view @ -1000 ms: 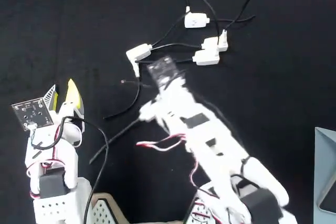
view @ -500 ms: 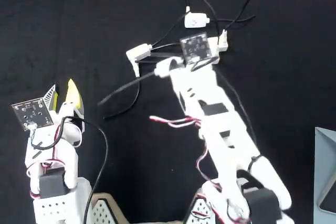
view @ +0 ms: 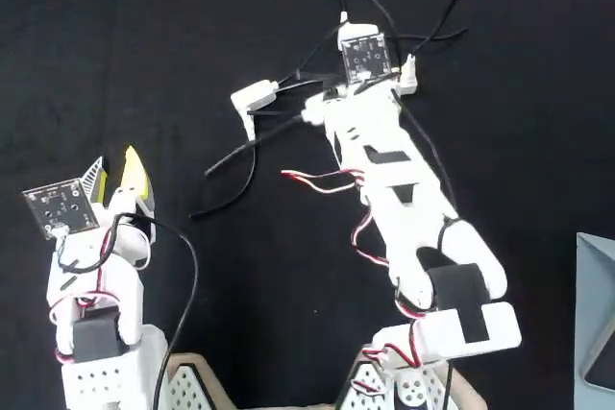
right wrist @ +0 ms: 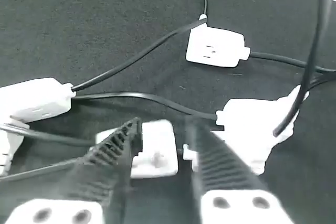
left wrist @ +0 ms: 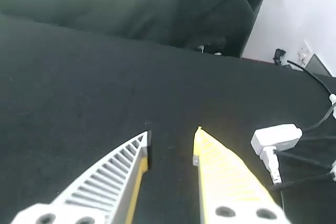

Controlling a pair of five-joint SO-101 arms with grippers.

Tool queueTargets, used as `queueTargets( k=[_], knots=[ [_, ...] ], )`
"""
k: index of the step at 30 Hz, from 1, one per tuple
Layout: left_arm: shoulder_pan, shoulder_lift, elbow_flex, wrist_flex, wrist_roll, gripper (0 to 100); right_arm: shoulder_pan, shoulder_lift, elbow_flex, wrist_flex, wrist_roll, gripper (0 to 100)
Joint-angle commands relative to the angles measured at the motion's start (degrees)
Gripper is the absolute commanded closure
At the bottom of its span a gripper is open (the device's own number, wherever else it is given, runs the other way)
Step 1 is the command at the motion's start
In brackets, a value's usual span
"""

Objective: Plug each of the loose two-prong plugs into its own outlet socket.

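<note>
Left end effector (left wrist: 173,136) is sitting released at the bench's (view: 144,45) left, far from the work. Right end effector (right wrist: 161,124), nearer and released, is hanging over a white plug (right wrist: 156,150) lying between its fingers, long axis seemingly across the gap.

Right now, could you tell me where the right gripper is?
The right gripper is at the far side of the table, open, its tips poised over a small white plug, with a white outlet socket lying just beyond it.
</note>
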Motion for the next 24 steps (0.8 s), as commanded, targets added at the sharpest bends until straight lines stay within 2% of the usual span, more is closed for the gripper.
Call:
queueTargets(
  k=[1, 4, 8, 11, 16, 18, 20, 24],
  knots=[
    [-0.04, -0.26, -0.31, -1.58, 0.18, 85, 0.35, -0.31, -3.30, 2.73, 0.26, 65.6],
    [-0.04, -0.26, -0.31, -1.58, 0.18, 85, -1.41, -2.07, -2.86, 7.21, 0.35, 62.5],
    [-0.04, -0.26, -0.22, -1.58, 0.18, 85, -4.04, -11.65, 1.19, 14.68, 0.35, 67.7],
    [-0.04, -0.26, -0.22, -1.58, 0.18, 85, -4.40, -22.55, 6.02, 18.55, 0.35, 76.2],
    [0.04, -0.26, -0.22, -1.58, 0.18, 85, -4.22, -37.67, 13.14, 22.68, 0.18, 99.3],
    [0.04, -0.26, -0.22, -1.58, 0.18, 85, -3.96, -41.71, 15.69, 24.35, -0.09, 95.5],
    [0.66, -0.35, -0.22, -1.58, 0.18, 85, -3.87, -44.62, 18.24, 25.58, -0.09, 97.0],
    [6.64, -0.35, 0.04, -0.97, 0.62, 85, -2.55, -51.03, 25.01, 25.58, -0.09, 98.4]
  ],
)
